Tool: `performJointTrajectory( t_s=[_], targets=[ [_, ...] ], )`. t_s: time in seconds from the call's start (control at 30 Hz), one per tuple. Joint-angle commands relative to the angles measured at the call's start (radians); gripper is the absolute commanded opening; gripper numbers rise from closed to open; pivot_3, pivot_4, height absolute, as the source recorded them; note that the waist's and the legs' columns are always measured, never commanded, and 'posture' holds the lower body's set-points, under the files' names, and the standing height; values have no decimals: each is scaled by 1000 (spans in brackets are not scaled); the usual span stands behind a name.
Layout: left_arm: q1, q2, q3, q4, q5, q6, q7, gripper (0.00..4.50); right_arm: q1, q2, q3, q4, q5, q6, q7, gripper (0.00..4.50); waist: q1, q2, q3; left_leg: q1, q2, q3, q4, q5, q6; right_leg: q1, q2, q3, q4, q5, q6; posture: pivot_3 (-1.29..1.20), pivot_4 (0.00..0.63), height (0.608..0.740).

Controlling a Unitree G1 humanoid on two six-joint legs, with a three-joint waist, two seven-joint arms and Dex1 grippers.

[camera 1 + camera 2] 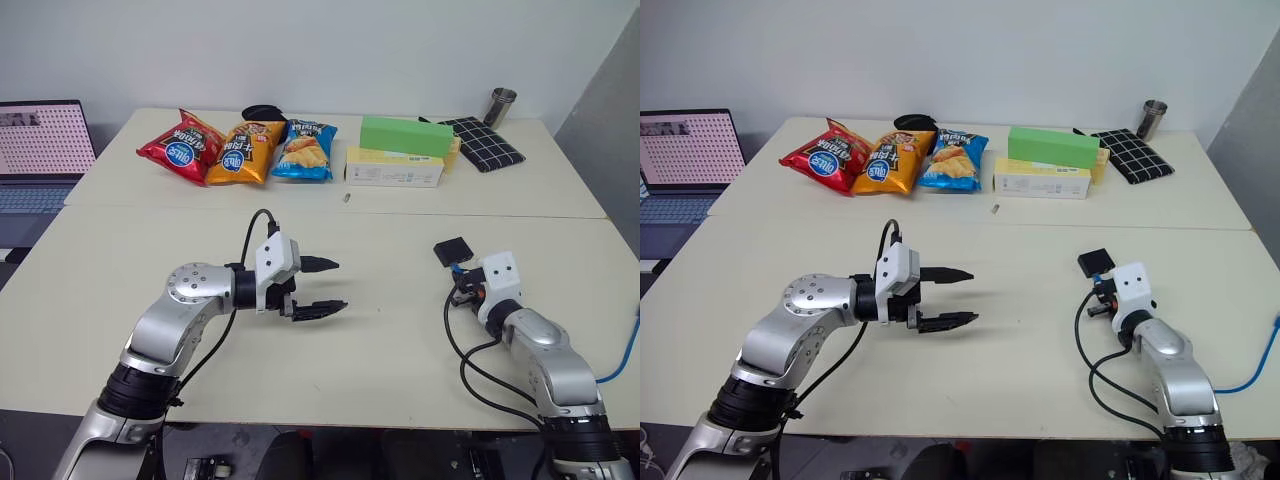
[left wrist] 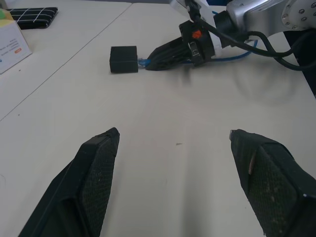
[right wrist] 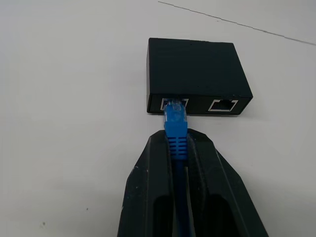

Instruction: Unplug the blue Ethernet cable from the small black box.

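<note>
A plain pale wall backs two cream tables (image 1: 330, 330) pushed together, with a seam running across between them. At the far left edge sits an open laptop (image 1: 40, 150) with a lit screen. Along the back table lie three snack bags, a red one (image 1: 180, 150), an orange one (image 1: 240, 152) and a blue one (image 1: 305, 150), and behind them a dark round object that I cannot identify. To their right a green box (image 1: 405, 135) rests on top of a pale yellow box (image 1: 395, 167), both closed, so their contents cannot be seen. Further right lies a black checked cloth (image 1: 485, 143), and beside it stands a metal cup (image 1: 501, 106) whose inside is hidden from this angle. On the near table the left end effector (image 1: 322, 287) hangs over bare surface, pointing toward the right arm, its two black fingers spread wide with nothing between them. The right end effector (image 3: 180, 148) lies low over the table at the near right, its fingers closed on the blue Ethernet cable (image 3: 177, 129) just behind the plug. That plug sits in one of two ports on the side of the small black box (image 3: 196, 64), which lies flat on the table just ahead of the fingertips; the other port is open. The cable trails back beside the right arm and off the table's right edge.
</note>
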Motion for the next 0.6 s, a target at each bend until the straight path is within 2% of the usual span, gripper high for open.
performJointTrajectory(
  t_s=[0.03, 0.2, 0.3, 0.47, 0.6],
  targets=[
    [-42, -18, 58, 38, -74, 86, 11, 3796, -18, -123, 119, -76, -109, -221, 146, 120, -3, 0, 0, 0, 0, 1, 0, 0, 0, -1, 0, 1, 0, 0, 0, 0, 150, 740],
    [-79, -18, 91, 86, -179, 237, -25, 3796, -110, -260, 242, -42, -286, -635, 239, 119, -6, 1, 1, 0, 0, 1, 0, 0, 0, -2, 1, 1, 0, 0, 0, 0, 150, 740],
    [-94, -18, 105, 92, -232, 307, -44, 3796, -192, -295, 279, 13, -346, -849, 252, 119, -7, 0, 1, 0, 0, 1, 0, 0, 0, -2, 1, 0, 0, 0, 0, 0, 150, 740],
    [-118, -44, 137, 102, -292, 374, -18, 3796, -300, -280, 306, 79, -384, -1065, 253, 118, -6, 0, 1, -1, 1, 0, 1, 0, 0, -1, 0, 0, 0, 0, 0, 0, 150, 740],
    [-126, -70, 163, 100, -327, 412, 13, 3796, -339, -262, 321, 110, -395, -1138, 257, 118, -6, 0, 1, 0, 1, 0, 1, 0, 0, -1, 0, 0, 0, 0, 0, 0, 150, 740]
  ],
)
